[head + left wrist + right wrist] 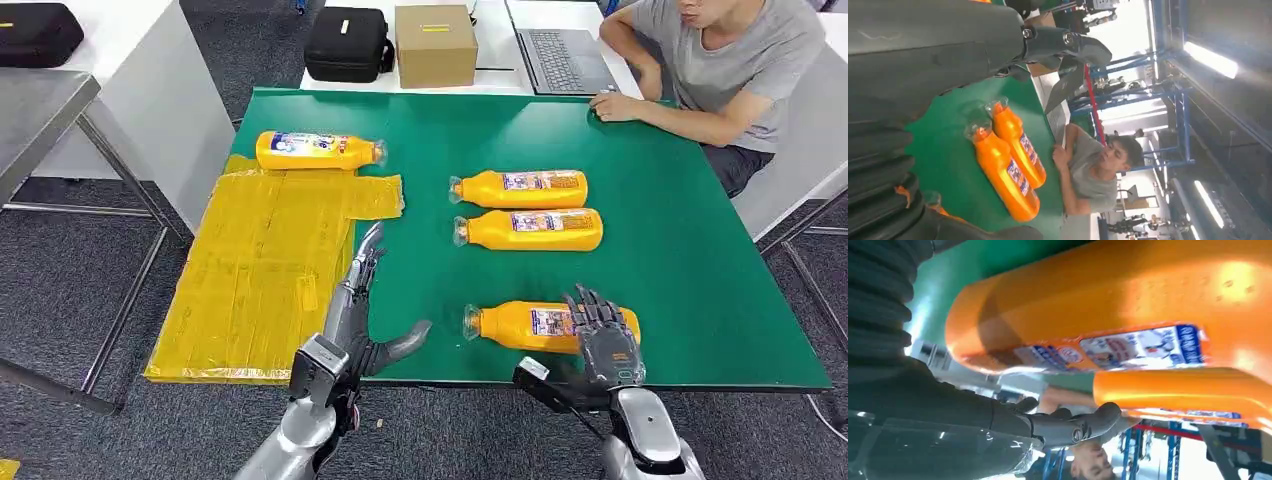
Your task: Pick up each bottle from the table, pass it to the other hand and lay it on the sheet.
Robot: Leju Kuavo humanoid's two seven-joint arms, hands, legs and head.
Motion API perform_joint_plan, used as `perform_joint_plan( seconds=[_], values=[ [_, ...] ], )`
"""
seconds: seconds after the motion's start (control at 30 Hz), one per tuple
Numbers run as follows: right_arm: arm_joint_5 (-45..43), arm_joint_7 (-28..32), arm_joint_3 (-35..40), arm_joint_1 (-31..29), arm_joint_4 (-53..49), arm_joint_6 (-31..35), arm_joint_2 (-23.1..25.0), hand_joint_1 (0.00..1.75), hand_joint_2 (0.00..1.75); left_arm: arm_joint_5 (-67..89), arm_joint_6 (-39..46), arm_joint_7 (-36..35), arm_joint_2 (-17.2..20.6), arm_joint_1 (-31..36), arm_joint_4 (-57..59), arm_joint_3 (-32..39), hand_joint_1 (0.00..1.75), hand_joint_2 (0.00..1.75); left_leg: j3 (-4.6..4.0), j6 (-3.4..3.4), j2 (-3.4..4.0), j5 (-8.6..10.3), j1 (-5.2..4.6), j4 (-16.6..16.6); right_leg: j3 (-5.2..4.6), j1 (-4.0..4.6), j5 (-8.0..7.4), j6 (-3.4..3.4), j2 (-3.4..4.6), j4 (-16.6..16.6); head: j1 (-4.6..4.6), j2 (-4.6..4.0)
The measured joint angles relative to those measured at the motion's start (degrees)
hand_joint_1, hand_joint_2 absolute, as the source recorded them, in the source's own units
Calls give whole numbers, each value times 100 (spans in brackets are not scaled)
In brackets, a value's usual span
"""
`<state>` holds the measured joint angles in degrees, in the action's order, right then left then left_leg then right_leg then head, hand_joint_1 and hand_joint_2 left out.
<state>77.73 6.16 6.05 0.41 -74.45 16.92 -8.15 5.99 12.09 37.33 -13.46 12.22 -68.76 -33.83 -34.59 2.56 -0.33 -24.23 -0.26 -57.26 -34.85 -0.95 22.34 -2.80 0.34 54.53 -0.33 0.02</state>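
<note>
Closest to the robot, the right hand (604, 330) sits over the base end of the nearest orange bottle (520, 325), which is lying on its side near the front edge of the green table (690, 260). Fingers are held out straight over it, but the hand is open and they haven't clamped on. In the right wrist view that bottle (1128, 305) is huge and right up against the camera, fingers (1073, 425) sticking out below it.

The left hand (362, 305) is held edge-on at the front of the table, fingers straight and thumb out, holding nothing.

Further back, two more orange bottles (530, 229) (520, 188) lie side by side, caps pointing left. The yellow sheet (260, 270) covers the table's left side, and one bottle (318, 150) lies at its far end.

Beyond that a person in a grey shirt (730, 60) sits at the far right corner, hand on the table, with a laptop (560, 55), a cardboard box (435, 45) and a black case (347, 43).
</note>
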Motion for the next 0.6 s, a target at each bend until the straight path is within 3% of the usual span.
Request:
perform_joint_plan(
  seconds=[0.6],
  values=[
    [131,-201,-231,221,-360,-63,-20,0,175,-50,-179,-28,-79,76,160,-35,0,175,0,0,0,0,-1,0,-1,0,0,0,0,0,0,0]
  ],
)
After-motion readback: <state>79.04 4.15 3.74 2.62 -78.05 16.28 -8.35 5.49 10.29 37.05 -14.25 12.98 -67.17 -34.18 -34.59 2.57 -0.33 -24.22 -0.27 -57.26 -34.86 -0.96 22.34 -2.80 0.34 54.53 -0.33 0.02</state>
